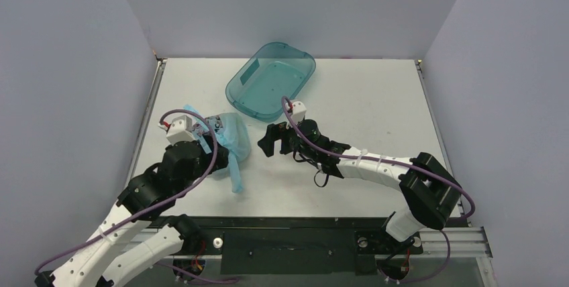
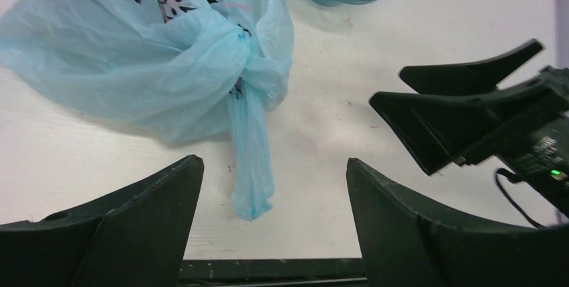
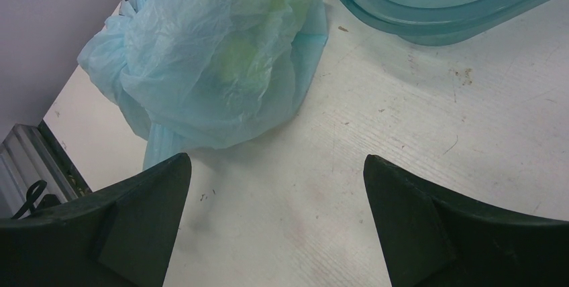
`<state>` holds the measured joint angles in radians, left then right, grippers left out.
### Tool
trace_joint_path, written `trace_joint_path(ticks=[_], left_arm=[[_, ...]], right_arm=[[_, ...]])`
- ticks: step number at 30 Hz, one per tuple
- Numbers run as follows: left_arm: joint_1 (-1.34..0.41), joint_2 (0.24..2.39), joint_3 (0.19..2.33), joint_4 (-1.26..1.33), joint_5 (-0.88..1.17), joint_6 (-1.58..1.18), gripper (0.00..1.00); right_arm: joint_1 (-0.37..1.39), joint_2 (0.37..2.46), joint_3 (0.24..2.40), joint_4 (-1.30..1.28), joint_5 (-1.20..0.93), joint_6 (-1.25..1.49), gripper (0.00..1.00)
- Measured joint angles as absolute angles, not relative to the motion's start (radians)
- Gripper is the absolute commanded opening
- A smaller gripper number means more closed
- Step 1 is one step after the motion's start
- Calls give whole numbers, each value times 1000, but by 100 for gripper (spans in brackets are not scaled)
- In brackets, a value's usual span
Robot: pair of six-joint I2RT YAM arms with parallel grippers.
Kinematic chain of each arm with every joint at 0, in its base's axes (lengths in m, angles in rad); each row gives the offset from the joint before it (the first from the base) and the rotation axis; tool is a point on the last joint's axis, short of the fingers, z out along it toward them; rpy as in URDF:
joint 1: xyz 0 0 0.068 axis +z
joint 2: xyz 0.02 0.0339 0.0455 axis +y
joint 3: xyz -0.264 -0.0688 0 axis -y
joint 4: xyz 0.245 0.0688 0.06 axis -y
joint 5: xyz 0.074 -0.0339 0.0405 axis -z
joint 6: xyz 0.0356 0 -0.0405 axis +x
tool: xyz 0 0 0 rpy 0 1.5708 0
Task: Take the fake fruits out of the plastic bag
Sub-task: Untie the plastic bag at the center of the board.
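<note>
The white table (image 1: 376,99) is carrying everything here, and the teal tub (image 1: 272,79) is sitting beyond both tools, just past the right one's fingertips. The plastic bag (image 1: 231,136) is lying between the two grippers. It is directly ahead of the left gripper (image 2: 274,163) and up to its left, and ahead and leftward of the right gripper (image 3: 276,159). The bag is knotted shut, so the fake fruits are all inside it. One green fruit (image 3: 248,59) is glowing through the plastic on the right gripper's side. The grapes I'm not making out through the crinkles.

The knot (image 2: 245,52) is facing the left gripper, and its twisted tail (image 2: 251,166) is running straight back toward that gripper's open gap, long axis in line with the approach. The left arm is looking the nearer of the two. The tail's end seems to be reaching in between its fingers, though depth is hard to read from the wrist view.

Both grippers are standing wide apart, holding nothing and touching nothing. The right one is hovering just short of the bag's bulging side.
</note>
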<state>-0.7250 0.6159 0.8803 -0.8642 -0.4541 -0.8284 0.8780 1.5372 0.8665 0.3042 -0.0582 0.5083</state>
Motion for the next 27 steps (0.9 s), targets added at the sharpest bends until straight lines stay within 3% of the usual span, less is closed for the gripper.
trace_joint_path(ticks=[8, 19, 23, 26, 27], left_arm=[[-653, 833, 894, -817, -574, -701, 79], [-310, 898, 710, -498, -247, -627, 67], [-292, 891, 655, -423, -165, -637, 46], [-292, 904, 645, -393, -118, -644, 20], [-292, 912, 645, -384, -101, -646, 16]], right_arm=[[878, 1537, 852, 314, -68, 506, 96], [877, 1537, 881, 248, -78, 513, 96], [876, 1537, 886, 245, -95, 509, 96], [876, 1537, 880, 263, -106, 506, 96], [873, 1537, 877, 270, -110, 505, 96]])
